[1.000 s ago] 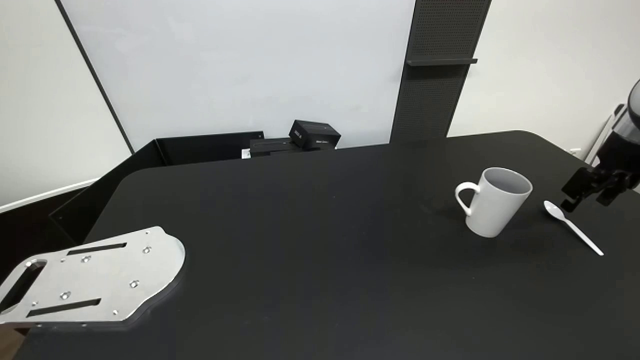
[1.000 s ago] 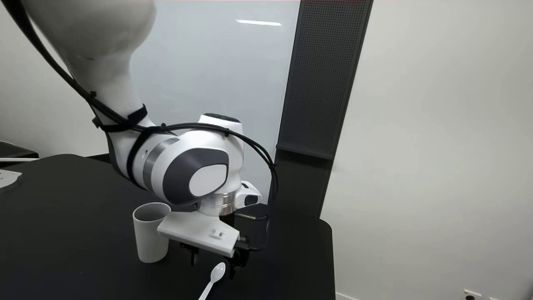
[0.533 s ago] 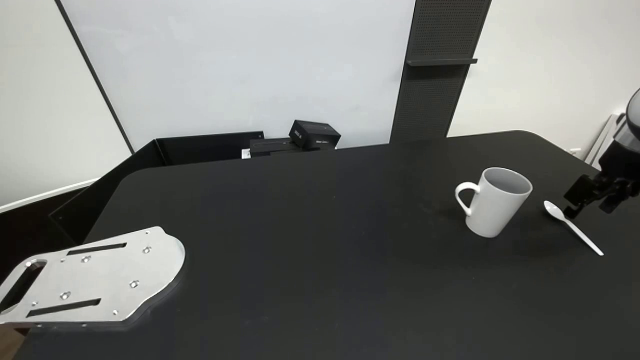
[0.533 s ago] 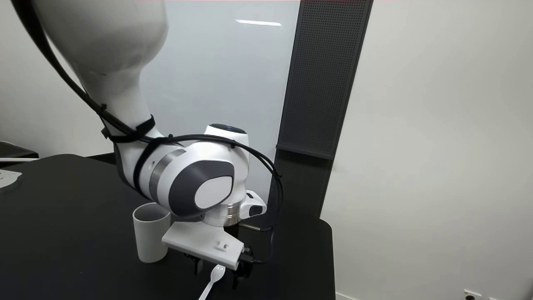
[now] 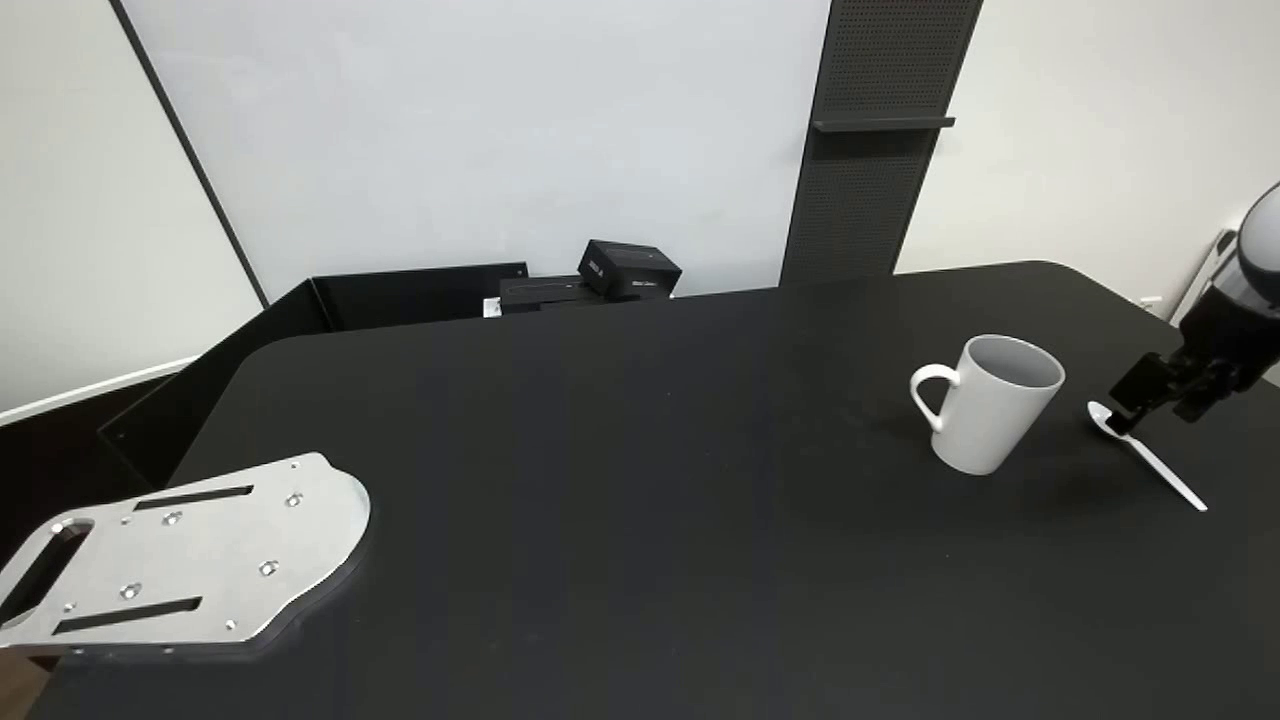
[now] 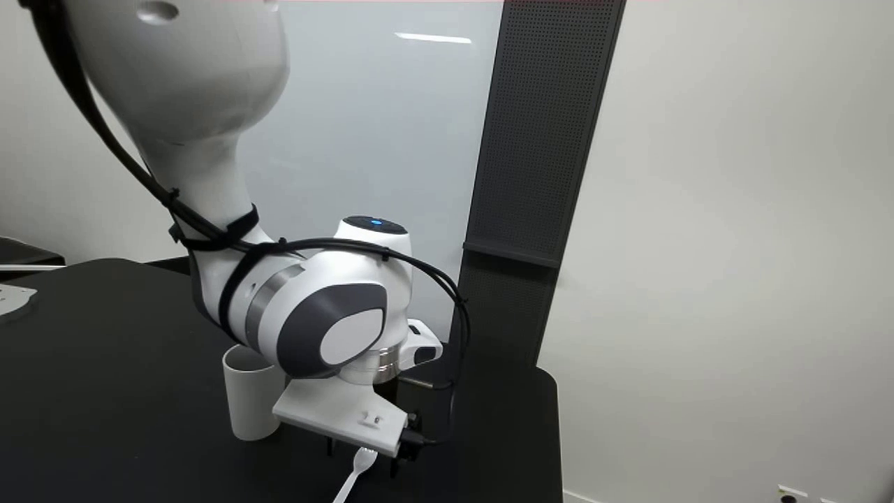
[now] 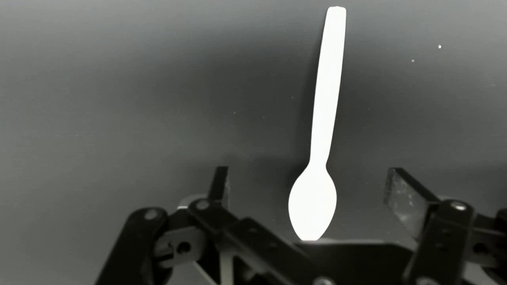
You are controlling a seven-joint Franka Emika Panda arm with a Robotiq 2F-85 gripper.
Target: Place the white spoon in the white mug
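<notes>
One white spoon [image 7: 323,130] beneath splayed claw [image 7: 309,184]

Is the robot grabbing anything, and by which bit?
Nothing is held. The end effector is open, and the wrist view shows gaps on both sides of the white spoon.

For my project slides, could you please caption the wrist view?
Wrist view: open gripper framing the bowl end of the white spoon, which lies on the dark tabletop.

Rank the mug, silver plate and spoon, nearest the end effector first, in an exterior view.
1. White spoon, just below the end effector.
2. White mug, left of the spoon in an exterior view.
3. Silver plate, far left there.
</notes>
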